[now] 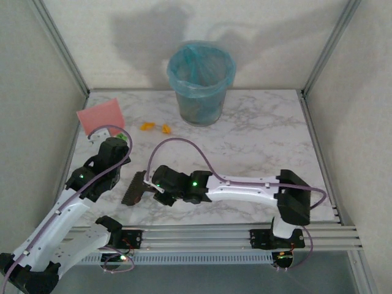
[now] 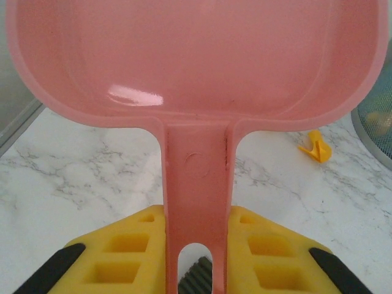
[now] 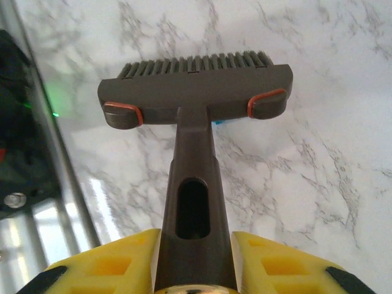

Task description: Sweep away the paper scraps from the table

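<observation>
Two orange paper scraps lie on the white marble table, left of the bin. A green scrap peeks out beside the left wrist. My left gripper is shut on the handle of the pink dustpan, at the far left with both orange scraps to its right. My right gripper is shut on the handle of the dark-bristled brush, near the front left. A bit of blue scrap shows under the brush head.
A round bin with a blue liner stands at the back centre. Aluminium rails run along the near edge, close to the brush. White walls enclose the left, back and right sides.
</observation>
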`<state>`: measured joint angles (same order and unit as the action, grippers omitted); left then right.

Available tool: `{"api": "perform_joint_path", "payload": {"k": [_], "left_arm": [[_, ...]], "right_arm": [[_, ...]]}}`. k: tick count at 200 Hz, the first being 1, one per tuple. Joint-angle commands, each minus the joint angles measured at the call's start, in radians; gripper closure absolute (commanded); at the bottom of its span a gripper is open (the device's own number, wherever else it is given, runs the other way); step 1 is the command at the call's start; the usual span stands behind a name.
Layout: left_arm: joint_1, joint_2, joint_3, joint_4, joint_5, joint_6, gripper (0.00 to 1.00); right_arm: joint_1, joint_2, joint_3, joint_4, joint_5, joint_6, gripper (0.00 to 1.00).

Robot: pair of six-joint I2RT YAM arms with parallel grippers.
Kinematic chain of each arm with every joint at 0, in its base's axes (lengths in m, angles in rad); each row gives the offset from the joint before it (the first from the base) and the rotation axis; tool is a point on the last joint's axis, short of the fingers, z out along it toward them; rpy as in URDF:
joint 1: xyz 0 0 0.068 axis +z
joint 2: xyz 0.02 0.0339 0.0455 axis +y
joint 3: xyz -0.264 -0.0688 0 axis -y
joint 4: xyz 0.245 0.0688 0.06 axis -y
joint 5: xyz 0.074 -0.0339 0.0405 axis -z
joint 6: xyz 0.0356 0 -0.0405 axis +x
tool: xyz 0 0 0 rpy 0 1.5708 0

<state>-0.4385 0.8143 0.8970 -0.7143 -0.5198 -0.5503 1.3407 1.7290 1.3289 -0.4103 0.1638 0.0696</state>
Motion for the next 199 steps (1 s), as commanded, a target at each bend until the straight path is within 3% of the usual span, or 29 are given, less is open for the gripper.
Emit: {"api": "perform_joint_path", "payload": {"k": [1, 34, 111, 155, 199], "left_arm": [[0.018, -0.007, -0.009, 0.022, 0.001, -0.009, 1.00], [0.023, -0.010, -0.011, 0.023, 0.002, -0.010, 1.00], [0.031, -0.014, -0.013, 0.025, 0.005, -0.010, 1.00], [0.032, -0.021, -0.015, 0.025, 0.004, -0.010, 1.00], [0.038, -0.026, -0.016, 0.026, 0.005, -0.010, 1.00]], "right_arm": [[0.000, 0.052, 0.091, -0.044, 0.096, -0.036, 1.00], [-0.033, 0.076, 0.075, -0.112, 0.142, -0.052, 1.00], [-0.216, -0.235, -0.304, -0.055, 0.190, 0.061, 1.00], [-0.314, -0.327, -0.310, -0.075, 0.204, 0.158, 1.00], [-0.316, -0.353, -0.248, 0.095, 0.062, 0.250, 1.00]]}}
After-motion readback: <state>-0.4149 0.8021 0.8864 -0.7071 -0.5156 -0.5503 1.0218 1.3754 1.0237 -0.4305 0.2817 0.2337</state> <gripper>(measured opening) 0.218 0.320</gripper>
